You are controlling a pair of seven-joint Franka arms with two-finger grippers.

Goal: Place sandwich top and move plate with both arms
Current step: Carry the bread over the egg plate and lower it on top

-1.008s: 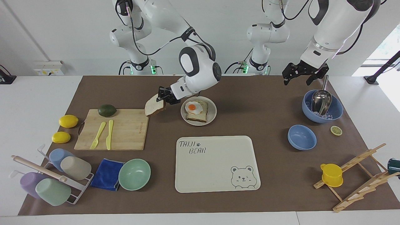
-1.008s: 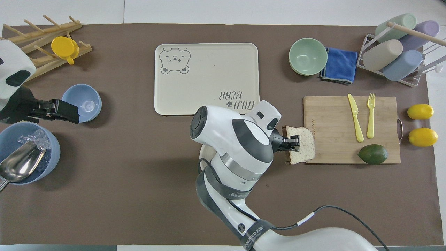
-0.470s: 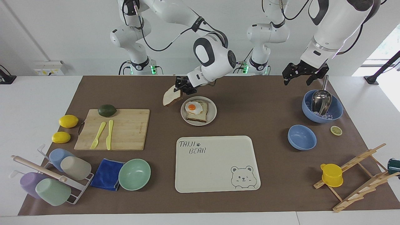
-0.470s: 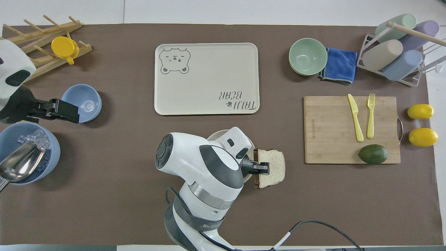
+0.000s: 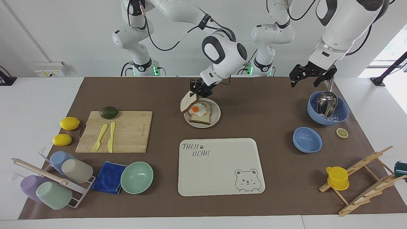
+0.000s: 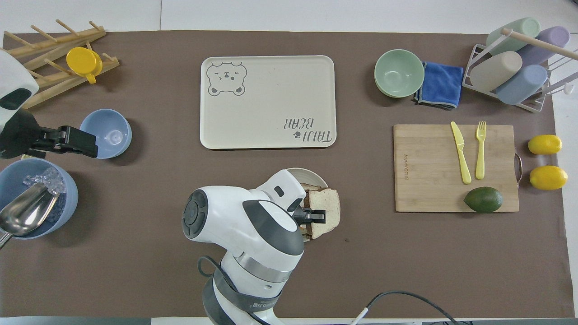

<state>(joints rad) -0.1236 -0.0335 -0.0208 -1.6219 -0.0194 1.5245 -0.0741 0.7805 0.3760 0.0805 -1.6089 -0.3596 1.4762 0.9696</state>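
My right gripper (image 5: 199, 90) is shut on the sandwich top (image 5: 187, 102), a pale speckled bread slice with a brown crust. It holds the slice tilted, hanging down just above the plate (image 5: 217, 116), over the plate's rim toward the right arm's end. The small round cream plate bears a bread slice with a fried egg (image 5: 196, 109). In the overhead view the gripper (image 6: 316, 216) and the held slice (image 6: 328, 208) cover part of the plate (image 6: 311, 174). My left gripper (image 5: 303, 83) waits open in the air beside the ice bowl; it also shows in the overhead view (image 6: 92, 145).
A cream bear tray (image 5: 219, 165) lies farther from the robots than the plate. A cutting board (image 5: 127, 132) holds a fork, a knife and an avocado. A blue bowl with ice and a scoop (image 5: 327, 108) and an empty blue bowl (image 5: 307, 140) sit toward the left arm's end.
My right gripper has carried the bread slice from the cutting board's edge across to the plate, and it now hangs over the plate's rim. The left arm has barely moved.
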